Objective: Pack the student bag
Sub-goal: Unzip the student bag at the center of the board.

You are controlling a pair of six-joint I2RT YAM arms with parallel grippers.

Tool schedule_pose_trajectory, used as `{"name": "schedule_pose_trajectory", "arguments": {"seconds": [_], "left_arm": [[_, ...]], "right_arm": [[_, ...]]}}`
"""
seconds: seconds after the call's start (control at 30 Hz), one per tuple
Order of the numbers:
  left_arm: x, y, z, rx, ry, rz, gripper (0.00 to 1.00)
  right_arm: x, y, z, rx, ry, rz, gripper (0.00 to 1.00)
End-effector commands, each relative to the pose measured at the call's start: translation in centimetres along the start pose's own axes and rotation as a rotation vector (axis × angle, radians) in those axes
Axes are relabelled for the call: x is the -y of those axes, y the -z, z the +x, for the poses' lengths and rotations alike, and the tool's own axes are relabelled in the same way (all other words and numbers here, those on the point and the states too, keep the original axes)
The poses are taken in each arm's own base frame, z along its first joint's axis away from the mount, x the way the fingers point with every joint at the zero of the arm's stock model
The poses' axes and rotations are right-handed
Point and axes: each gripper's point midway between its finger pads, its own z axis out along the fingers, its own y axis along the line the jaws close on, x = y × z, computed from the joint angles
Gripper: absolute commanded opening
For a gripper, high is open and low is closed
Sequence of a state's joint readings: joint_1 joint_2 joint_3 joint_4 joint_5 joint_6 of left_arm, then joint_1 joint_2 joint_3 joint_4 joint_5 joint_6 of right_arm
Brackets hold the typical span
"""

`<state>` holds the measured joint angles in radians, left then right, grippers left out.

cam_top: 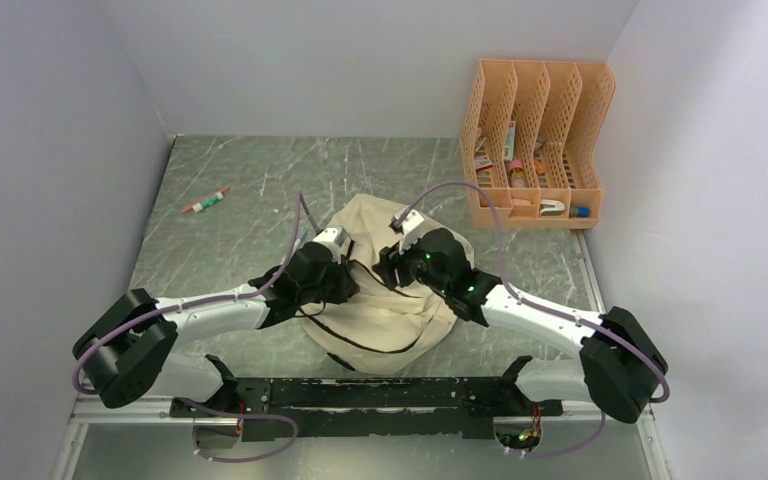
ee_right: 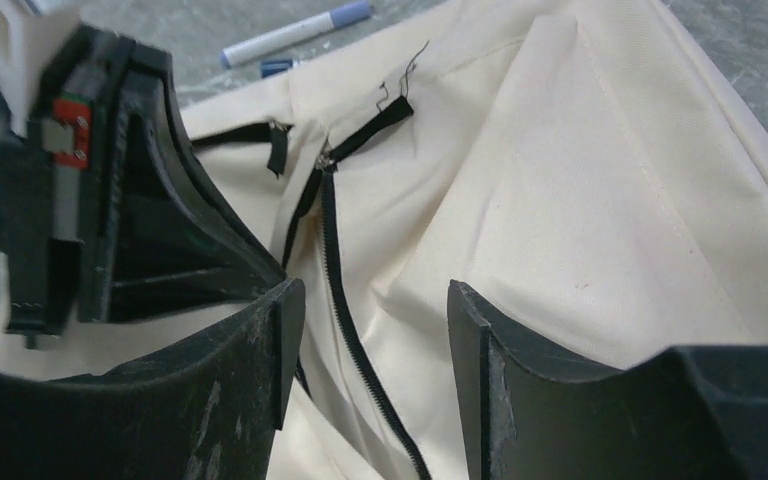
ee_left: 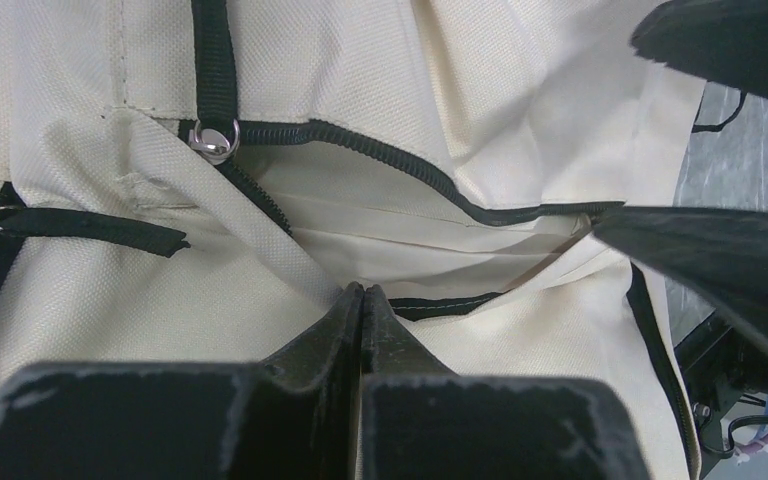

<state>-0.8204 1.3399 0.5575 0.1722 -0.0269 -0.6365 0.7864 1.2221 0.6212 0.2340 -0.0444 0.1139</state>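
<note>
- Grey marbled table (cam_top: pixel 240 180) boxed in by plain white walls. Both arms reach in from the near edge and meet over the middle.
- The student bag (cam_top: pixel 385 320) lies slumped in the centre of the table, just past the arm bases. It's cream cloth with black straps.
- The left pincer (ee_left: pixel 362 292) is clenched, with its two fingers pressed flat together. The tips sit right at a fold of the bag's fabric below the open pocket mouth. I can't tell if any cloth is actually caught between them.
- A metal zip ring (ee_left: pixel 214 140) sits at the corner of that pocket opening.
- The right pincer (ee_right: pixel 375 345) is released, with its fingers spread apart over the bag. A black zipper (ee_right: pixel 335 260) runs up between them, and the left pincer is just beside it.
- A white pen with a blue cap (ee_right: pixel 295 30) lies on the table just beyond the bag.
- Further off to the left there's a small marker (cam_top: pixel 205 201), well apart from the bag.
- In the far right corner an orange file organizer (cam_top: pixel 535 130) stands with bits and pieces in its slots.
</note>
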Motion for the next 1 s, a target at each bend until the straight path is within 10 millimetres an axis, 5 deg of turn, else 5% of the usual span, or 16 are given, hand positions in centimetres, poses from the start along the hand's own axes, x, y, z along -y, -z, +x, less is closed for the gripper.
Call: {"name": "schedule_pose_trajectory", "arguments": {"seconds": [0.0,0.37,0.73,0.97], "left_arm": [[-0.5,0.2,-0.1,0.023,-0.003,-0.024,0.05],[-0.6,0.1,-0.2,0.023,-0.003,-0.029,0.05],[-0.7,0.1,-0.1,0.019,-0.004,-0.035,0.05],[-0.7,0.0,-0.1,0.017,-0.001,-0.037,0.05]], "right_arm": [[-0.5,-0.5,0.2,-0.005,0.154,-0.028,0.58],[-1.4,-2.2,2.1,-0.033,0.331,0.010,0.58],[0.5,-3.7,3.5,-0.102,0.445,0.173,0.48],[1.3,-3.6,3.1,-0.084,0.441,0.253,0.29]]}}
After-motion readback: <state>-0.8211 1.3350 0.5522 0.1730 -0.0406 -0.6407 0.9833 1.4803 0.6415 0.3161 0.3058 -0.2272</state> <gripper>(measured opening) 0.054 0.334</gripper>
